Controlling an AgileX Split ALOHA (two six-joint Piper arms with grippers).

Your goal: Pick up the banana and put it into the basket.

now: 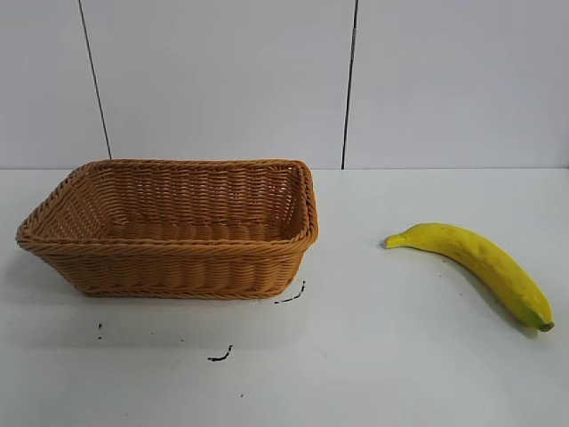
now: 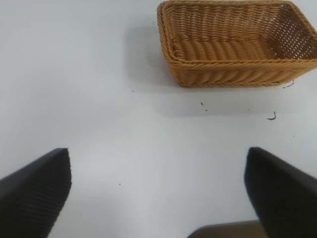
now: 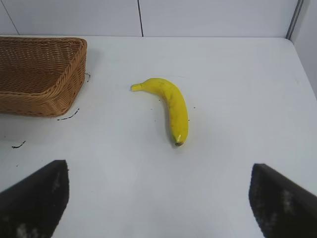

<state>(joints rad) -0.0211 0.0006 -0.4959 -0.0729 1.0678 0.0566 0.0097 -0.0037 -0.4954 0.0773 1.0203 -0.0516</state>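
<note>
Yellow banana [image 1: 476, 262] lies alone on the white tabletop [image 1: 373, 356], well right of the empty basket [image 1: 173, 233], so both grippers, right [image 3: 158, 198] and left [image 2: 158, 193], hang back with jaws spread wide, holding nothing, the right likeliest to fetch it.

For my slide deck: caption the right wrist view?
Open right hand faces the banana lying on the white table, basket off to the side.
</note>
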